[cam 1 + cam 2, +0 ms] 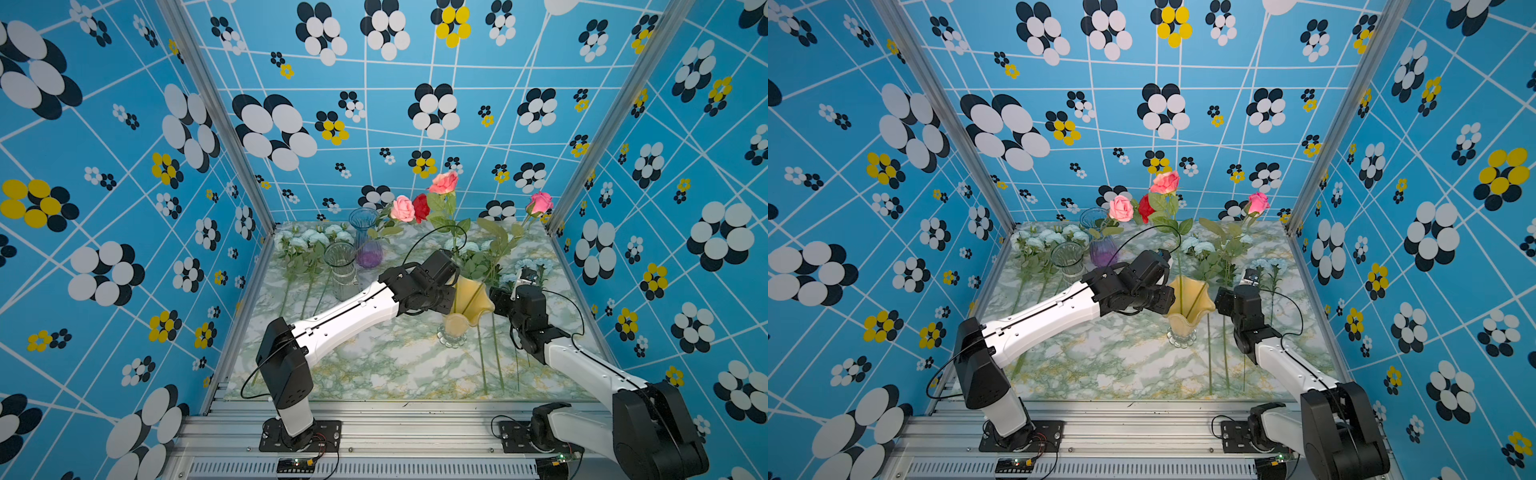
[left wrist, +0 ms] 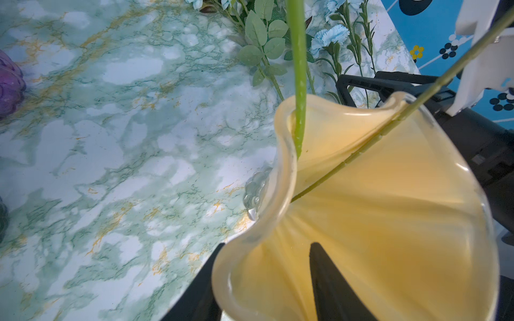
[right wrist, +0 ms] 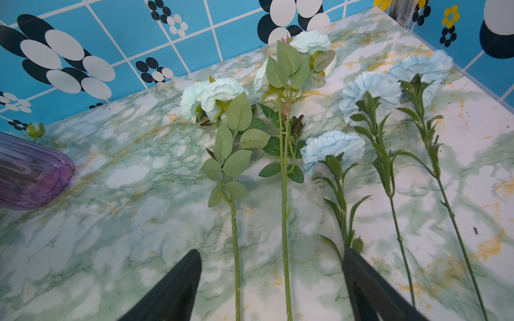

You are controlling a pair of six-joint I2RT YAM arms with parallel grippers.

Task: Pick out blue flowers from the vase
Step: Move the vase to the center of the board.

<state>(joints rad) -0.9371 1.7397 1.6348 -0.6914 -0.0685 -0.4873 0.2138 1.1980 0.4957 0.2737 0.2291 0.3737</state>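
The vase [image 2: 389, 208], yellow with a wavy flared rim, stands mid-table in both top views [image 1: 473, 301] [image 1: 1187, 301]. Two green stems [image 2: 299, 83] stand in it and rise to pink roses [image 1: 444, 182]. My left gripper [image 2: 268, 244] straddles its rim, half open and closing, one finger outside the wall and one inside. Blue flowers [image 3: 332, 147] lie flat on the marble to the right of the vase [image 1: 528, 264], and more lie at the back left [image 1: 316, 237]. My right gripper [image 3: 272, 250] hangs open over the right-hand group, with two stems lying on the table beneath its gap.
A blue vase with a purple base [image 1: 365, 241] holds a pink rose and a red rose [image 1: 421, 206] at the back left. A clear ribbed glass vase [image 1: 341, 270] stands in front of it. Patterned walls close three sides. My right wrist [image 1: 521, 297] is close beside the yellow vase.
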